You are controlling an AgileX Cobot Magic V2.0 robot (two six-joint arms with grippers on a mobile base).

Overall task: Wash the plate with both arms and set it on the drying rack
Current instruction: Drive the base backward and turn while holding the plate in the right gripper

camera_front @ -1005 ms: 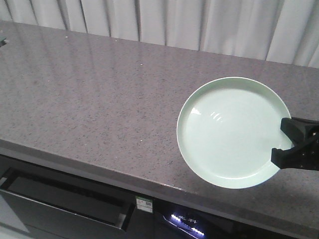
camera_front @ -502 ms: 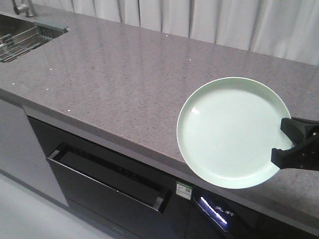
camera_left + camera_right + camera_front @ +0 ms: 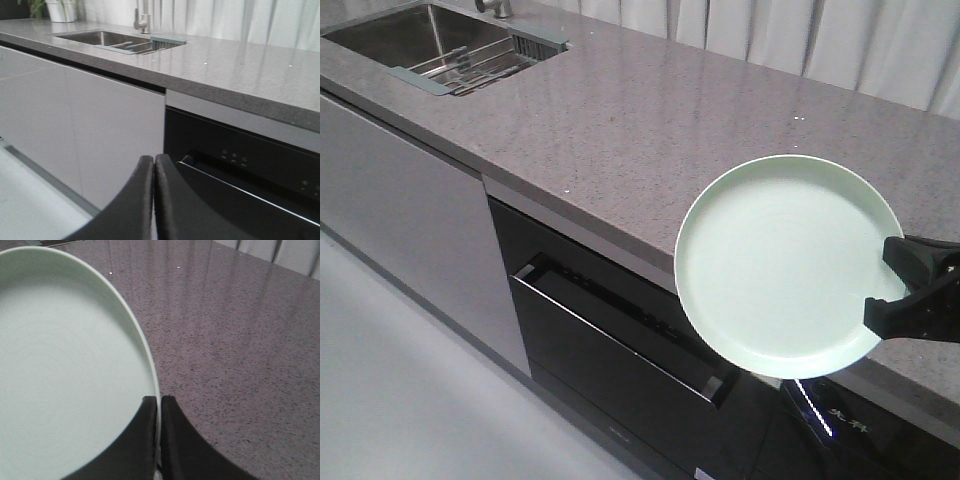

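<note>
Two grippers are recorded. The right gripper (image 3: 158, 401) is pinched on the rim of the plate (image 3: 775, 265), with one finger on the glossy inner face and the other outside the rim. The grip is taken at the plate's right edge. The pale green plate is seen at the right of the front view, its face tilted up toward the camera. It overlaps the near edge of the grey speckled countertop (image 3: 650, 120) and the black appliance front (image 3: 620, 350) below. It is held clear of the countertop.

The left gripper (image 3: 154, 159) is seen low in front of the units, with its fingers pressed together and nothing between them.

The sink (image 3: 395, 35) is set into the far left end of the countertop. The drying rack (image 3: 485, 68) is laid across the sink's right part, well apart from the plate. A faucet (image 3: 142, 20) is noted behind the sink. A grey cabinet (image 3: 410, 200) is fitted left of the appliance, and a pale curtain (image 3: 820, 40) is hung along the far side.
</note>
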